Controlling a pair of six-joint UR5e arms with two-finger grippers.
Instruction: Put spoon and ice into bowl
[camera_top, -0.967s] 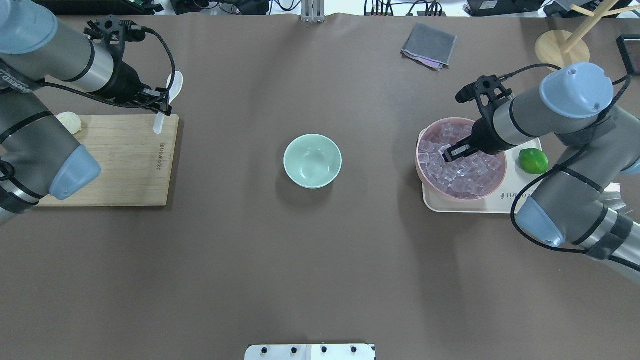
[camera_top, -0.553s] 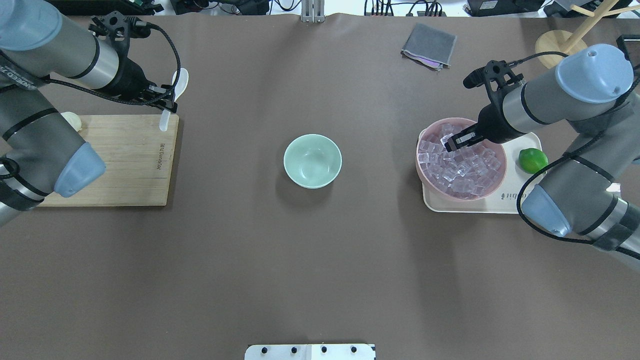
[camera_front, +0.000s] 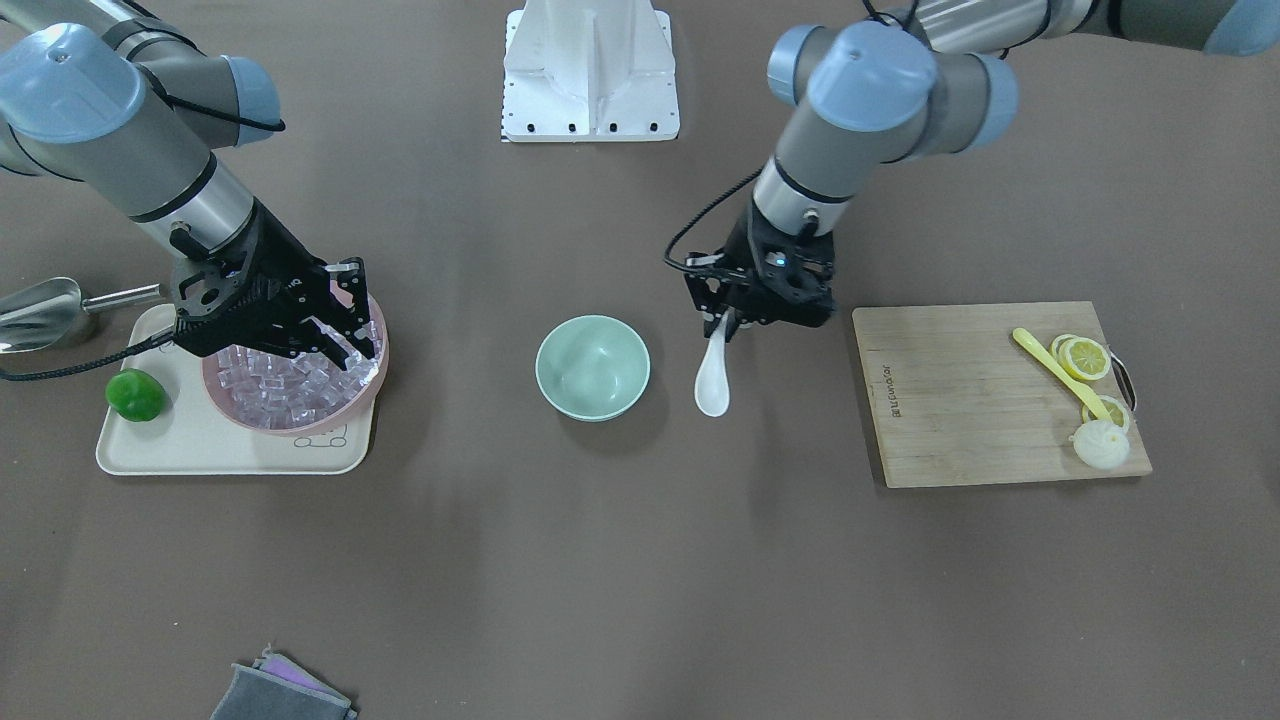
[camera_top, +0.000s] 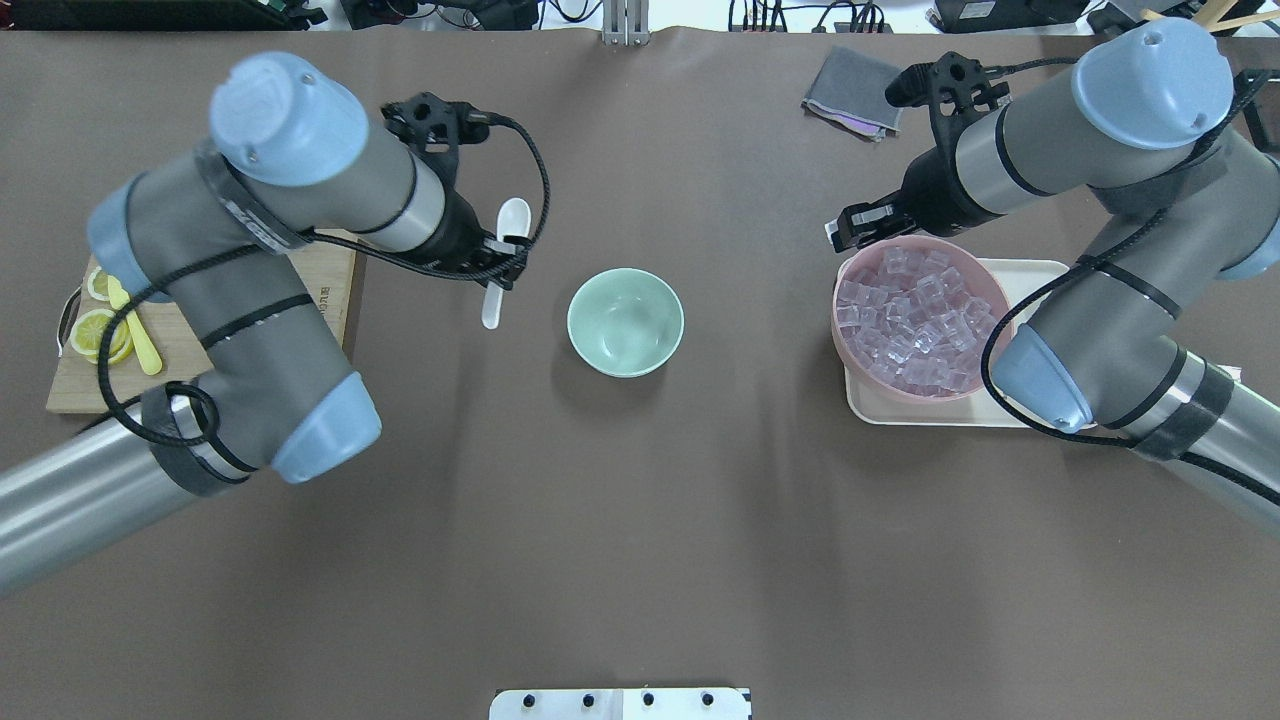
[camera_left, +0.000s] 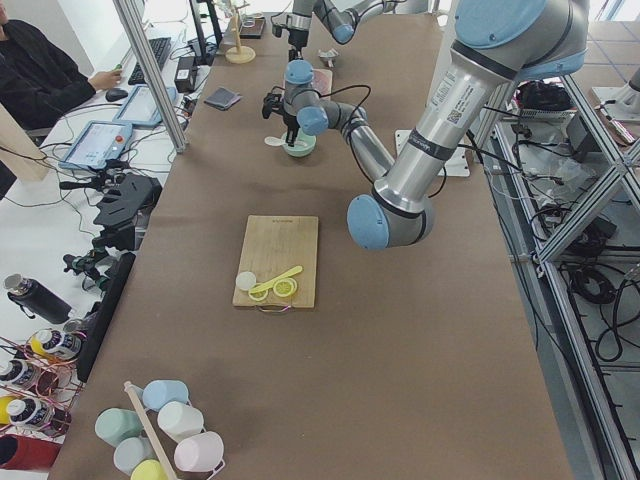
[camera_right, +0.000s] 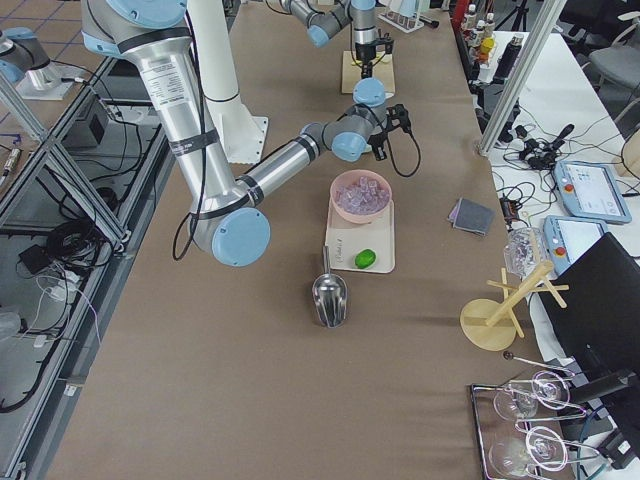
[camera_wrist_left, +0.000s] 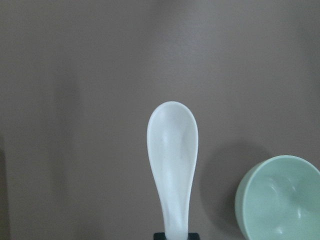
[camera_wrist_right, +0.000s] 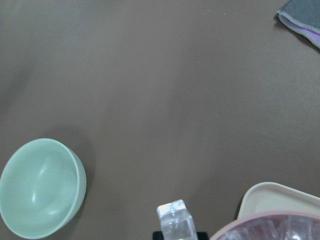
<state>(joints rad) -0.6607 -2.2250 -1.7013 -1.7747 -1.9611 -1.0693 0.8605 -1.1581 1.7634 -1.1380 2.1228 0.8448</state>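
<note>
The mint-green bowl (camera_top: 625, 322) stands empty at the table's middle; it also shows in the front view (camera_front: 592, 366). My left gripper (camera_top: 500, 270) is shut on the handle of the white spoon (camera_top: 510, 228) and holds it in the air just left of the bowl, scoop pointing away from me. The left wrist view shows the spoon (camera_wrist_left: 172, 155) with the bowl (camera_wrist_left: 280, 200) at lower right. My right gripper (camera_top: 842, 230) is shut on one clear ice cube (camera_wrist_right: 175, 217) above the far-left rim of the pink bowl (camera_top: 838, 320), which is full of ice (camera_top: 915, 325).
The pink bowl sits on a cream tray (camera_top: 1040, 275) with a lime (camera_front: 136, 394); a metal scoop (camera_front: 40, 312) lies beside it. A cutting board (camera_front: 980, 400) holds a yellow spoon (camera_front: 1060, 372) and lemon slices. A grey cloth (camera_top: 858, 90) lies at the far right.
My left arm has swung right with the spoon, from over the cutting board to beside the green bowl. My right gripper has risen out of the ice with a cube, toward the pink bowl's far-left rim.
</note>
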